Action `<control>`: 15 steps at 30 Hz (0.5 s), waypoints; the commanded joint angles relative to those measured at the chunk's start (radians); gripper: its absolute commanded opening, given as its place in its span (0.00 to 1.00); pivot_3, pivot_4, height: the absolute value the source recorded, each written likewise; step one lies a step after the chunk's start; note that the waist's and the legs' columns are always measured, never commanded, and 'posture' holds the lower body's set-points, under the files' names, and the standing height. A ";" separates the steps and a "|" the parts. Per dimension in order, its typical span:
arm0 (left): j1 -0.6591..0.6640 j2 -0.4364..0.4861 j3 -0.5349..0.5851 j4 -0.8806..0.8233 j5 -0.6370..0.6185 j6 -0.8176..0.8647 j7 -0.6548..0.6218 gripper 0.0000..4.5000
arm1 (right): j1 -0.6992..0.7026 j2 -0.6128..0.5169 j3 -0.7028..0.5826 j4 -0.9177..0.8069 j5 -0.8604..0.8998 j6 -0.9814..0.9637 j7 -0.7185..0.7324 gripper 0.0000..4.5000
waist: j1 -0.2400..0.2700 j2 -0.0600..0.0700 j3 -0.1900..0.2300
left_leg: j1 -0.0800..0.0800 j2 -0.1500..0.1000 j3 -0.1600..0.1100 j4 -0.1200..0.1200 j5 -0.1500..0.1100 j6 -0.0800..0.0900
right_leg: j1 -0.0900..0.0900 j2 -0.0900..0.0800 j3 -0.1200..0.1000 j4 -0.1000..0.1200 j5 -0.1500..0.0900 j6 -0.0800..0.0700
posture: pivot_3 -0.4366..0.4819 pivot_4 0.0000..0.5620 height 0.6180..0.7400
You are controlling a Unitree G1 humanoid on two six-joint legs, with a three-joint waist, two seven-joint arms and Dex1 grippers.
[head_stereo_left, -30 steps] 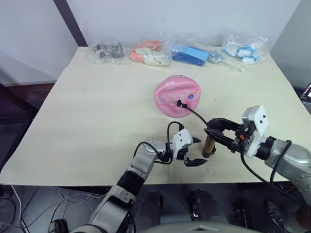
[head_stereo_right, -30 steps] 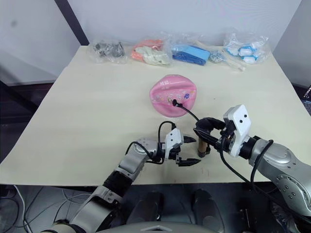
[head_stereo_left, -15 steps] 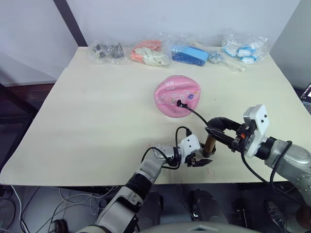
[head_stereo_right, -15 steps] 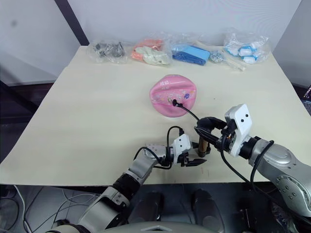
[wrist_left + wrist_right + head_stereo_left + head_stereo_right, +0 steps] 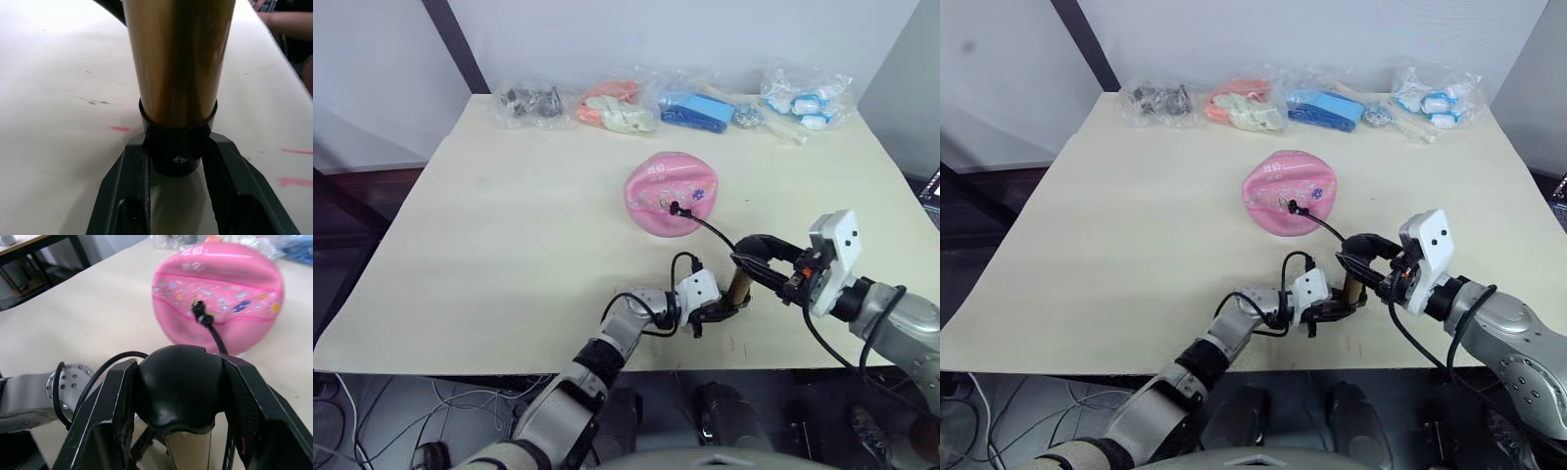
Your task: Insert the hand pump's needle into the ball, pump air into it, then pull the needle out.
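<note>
Near the front edge of the pale desk (image 5: 509,245) stands the slim brass-gold hand pump (image 5: 738,287), upright. Left end effector (image 5: 177,161): its two black fingers pinch the pump's black bottom cap against the desk. Right end effector (image 5: 178,391): its fingers are clamped around the black T-handle (image 5: 180,384) at the pump's top. A thin black hose (image 5: 710,228) runs from the pump to the sagging pink rubber ball (image 5: 672,192) at mid-desk, where the needle's small black fitting (image 5: 197,310) sits in the ball's upper surface. Clear bagged items (image 5: 692,104) line the far edge.
</note>
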 commanded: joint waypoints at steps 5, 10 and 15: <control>-0.133 -0.060 0.038 0.188 -0.006 -0.106 -0.011 0.23 | -0.052 -0.048 -0.051 0.072 -0.021 -0.023 0.077 0.44 | -0.001 0.000 0.000 | 0.000 0.000 0.001 0.000 0.000 0.000 | 0.000 0.000 0.000 0.000 0.000 0.000 | 0.48 0.27 1.00; -0.186 -0.093 0.053 0.274 0.010 -0.132 0.004 0.23 | -0.092 -0.070 -0.044 0.147 -0.045 -0.025 0.142 0.44 | -0.001 0.000 0.000 | 0.000 0.000 0.000 0.000 0.000 0.000 | 0.000 0.000 0.000 0.000 0.000 0.000 | 0.48 0.27 1.00; -0.197 -0.111 0.072 0.306 0.016 -0.141 0.045 0.23 | -0.135 -0.086 -0.031 0.195 -0.072 -0.029 0.190 0.44 | 0.000 0.000 0.000 | 0.000 -0.001 0.000 0.000 0.000 0.000 | 0.000 0.000 0.000 0.000 0.000 0.000 | 0.48 0.27 1.00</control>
